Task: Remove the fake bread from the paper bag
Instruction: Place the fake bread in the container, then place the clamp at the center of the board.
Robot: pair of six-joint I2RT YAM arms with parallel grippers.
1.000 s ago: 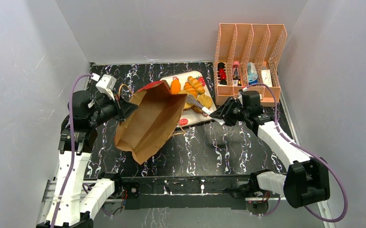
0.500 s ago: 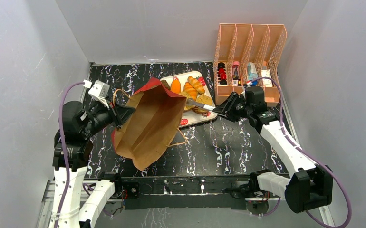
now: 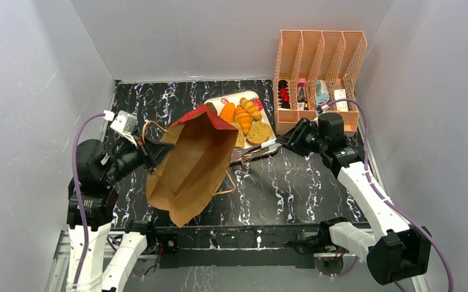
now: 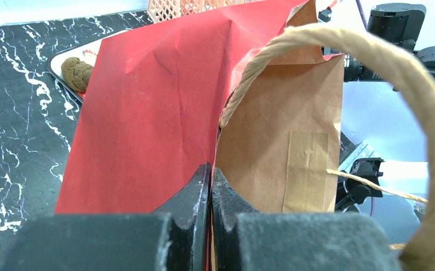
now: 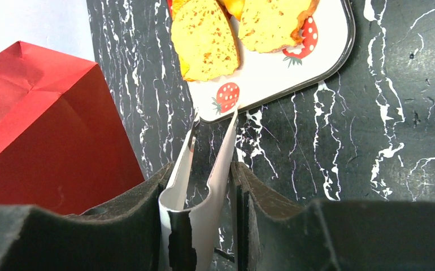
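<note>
Top external view: bag gripped, bread on tray

Left wrist view shows the left pincer [image 4: 211, 169] closed tight, its two fingers pressed together on a fold of the paper bag [image 4: 147, 113] where a red panel meets a brown kraft panel. A twine handle [image 4: 407, 84] loops close past the lens. From above, the left pincer [image 3: 152, 149] holds the paper bag [image 3: 189, 164] at its left side. The bag lies tilted, with its red end toward the tray [image 3: 219, 99] and its brown end toward the arm bases.

Right wrist view shows the right pincer [image 5: 203, 169] clamped on metal tongs [image 5: 207, 141], one finger on each outer side. The tong tips reach the near rim of the strawberry-print tray [image 5: 294, 62].

Fake bread [image 3: 244, 118] lies on the tray just beyond the bag: orange ridged pieces, tan slices, and a dark roll [image 4: 77, 73] at the tray's left end. Two slices [image 5: 204, 36] show near the tong tips.

Tray and bag sit on a black marbled tabletop [image 3: 298, 182]. A peach mesh organizer [image 3: 320, 67] stands just right of the tray.
</note>
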